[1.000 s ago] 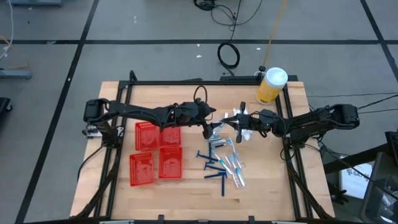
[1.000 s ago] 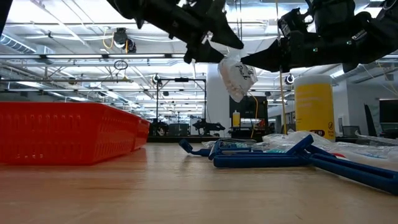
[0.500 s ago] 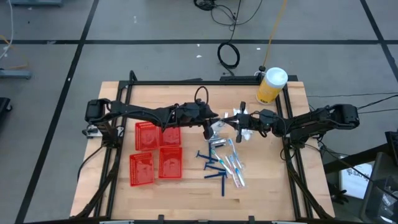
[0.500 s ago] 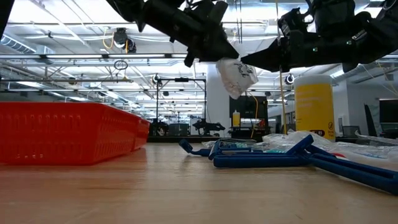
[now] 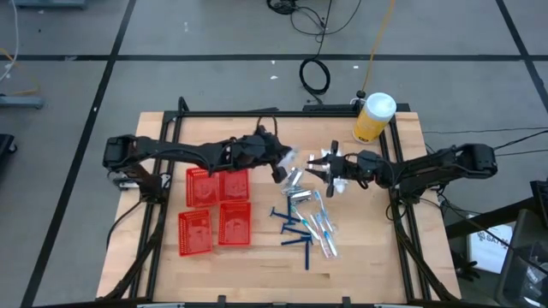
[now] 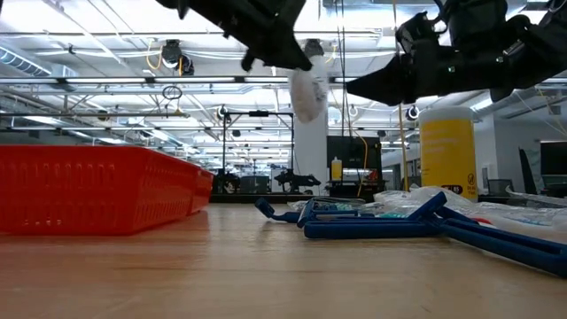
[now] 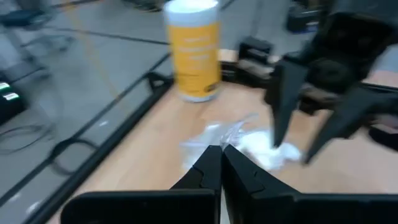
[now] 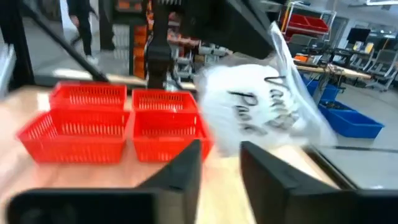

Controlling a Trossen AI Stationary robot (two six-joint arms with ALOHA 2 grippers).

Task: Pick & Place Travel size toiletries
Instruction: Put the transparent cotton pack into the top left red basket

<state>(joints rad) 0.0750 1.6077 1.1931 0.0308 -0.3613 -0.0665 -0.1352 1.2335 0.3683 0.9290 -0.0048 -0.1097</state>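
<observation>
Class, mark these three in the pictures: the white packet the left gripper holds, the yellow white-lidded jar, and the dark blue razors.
white plastic packet (image 6: 306,92), low view, its middle.
yellow white-lidded jar (image 5: 374,118), high view, its lid and body.
dark blue razors (image 5: 297,228), high view, one handle.

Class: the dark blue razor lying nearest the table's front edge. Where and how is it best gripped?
Probably grip the razor mid-handle from straight above, closing across its thin width: it lies flat at the pile's edge. The open right tool is free; the left tool holds a white packet.
</observation>
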